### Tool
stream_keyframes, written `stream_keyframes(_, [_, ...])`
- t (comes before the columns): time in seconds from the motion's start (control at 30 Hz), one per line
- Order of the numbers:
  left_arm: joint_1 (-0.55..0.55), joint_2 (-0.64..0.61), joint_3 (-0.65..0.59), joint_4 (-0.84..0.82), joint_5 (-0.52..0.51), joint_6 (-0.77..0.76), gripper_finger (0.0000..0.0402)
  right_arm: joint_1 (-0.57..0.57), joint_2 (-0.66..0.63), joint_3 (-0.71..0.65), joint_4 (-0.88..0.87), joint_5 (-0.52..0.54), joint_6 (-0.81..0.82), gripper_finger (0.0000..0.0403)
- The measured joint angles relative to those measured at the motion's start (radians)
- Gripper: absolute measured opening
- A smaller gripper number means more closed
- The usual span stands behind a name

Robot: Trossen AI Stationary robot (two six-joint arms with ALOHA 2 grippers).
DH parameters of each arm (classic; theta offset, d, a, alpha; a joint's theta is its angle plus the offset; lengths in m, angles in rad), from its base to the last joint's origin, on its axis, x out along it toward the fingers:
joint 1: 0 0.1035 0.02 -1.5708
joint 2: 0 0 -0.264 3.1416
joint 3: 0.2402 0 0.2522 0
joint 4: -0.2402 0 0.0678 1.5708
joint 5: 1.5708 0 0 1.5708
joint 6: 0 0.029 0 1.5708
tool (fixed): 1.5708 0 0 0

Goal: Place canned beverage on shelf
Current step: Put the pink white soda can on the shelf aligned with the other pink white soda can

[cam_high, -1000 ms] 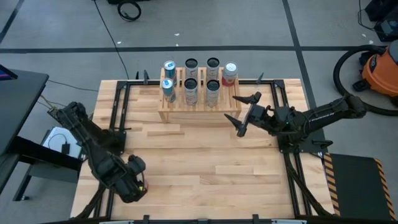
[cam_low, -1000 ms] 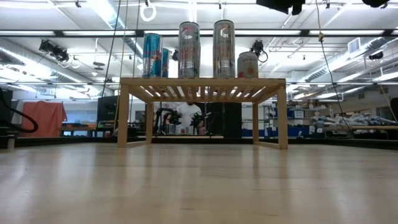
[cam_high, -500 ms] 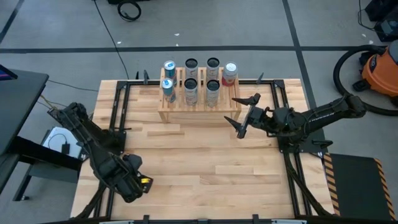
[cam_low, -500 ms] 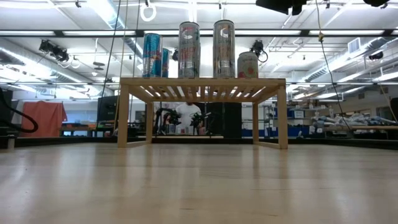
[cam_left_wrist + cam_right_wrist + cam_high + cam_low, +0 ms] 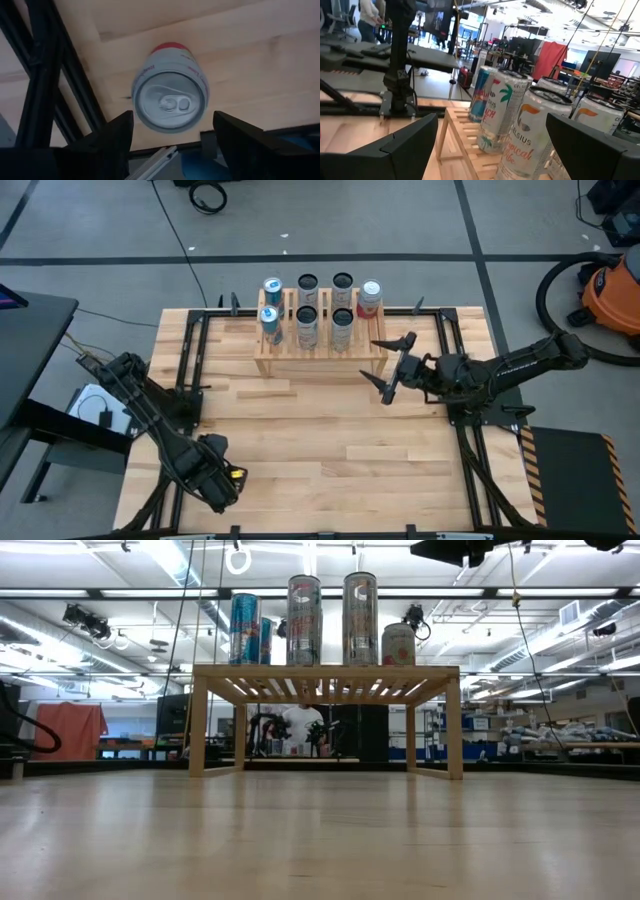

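Robotics lab, ceiling strip lights, workbenches, orange shop vacuum

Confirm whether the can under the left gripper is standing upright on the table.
Yes: the left wrist view looks straight down on the can's silver lid and pull tab, standing on the wooden table.

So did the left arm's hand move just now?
Yes. In the high view the left gripper has turned and come down slightly. A can sits between its fingers.
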Motion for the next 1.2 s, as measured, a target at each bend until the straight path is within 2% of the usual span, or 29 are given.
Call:
stream_keyframes(0.5, [0.059, 0.0, 0.0, -0.002, 0.0, -0.041, 0.0274, 0.0, 0.0, 0.0, -0.041, -0.014, -0.008, 0.0383])
stream_keyframes(0.67, [0.046, 0.0, 0.0, -0.005, 0.034, -0.061, 0.0274, 0.0, 0.0, 0.0, -0.041, -0.024, -0.008, 0.0383])
stream_keyframes(1.07, [0.015, 0.0, -0.001, -0.002, 0.014, -0.109, 0.0274, 0.0, 0.0, 0.0, -0.049, -0.025, -0.014, 0.0383])
stream_keyframes(1.2, [0.016, 0.0, -0.039, 0.013, 0.014, -0.113, 0.0274, 0.0, 0.0, 0.0, -0.055, -0.025, -0.014, 0.0383])
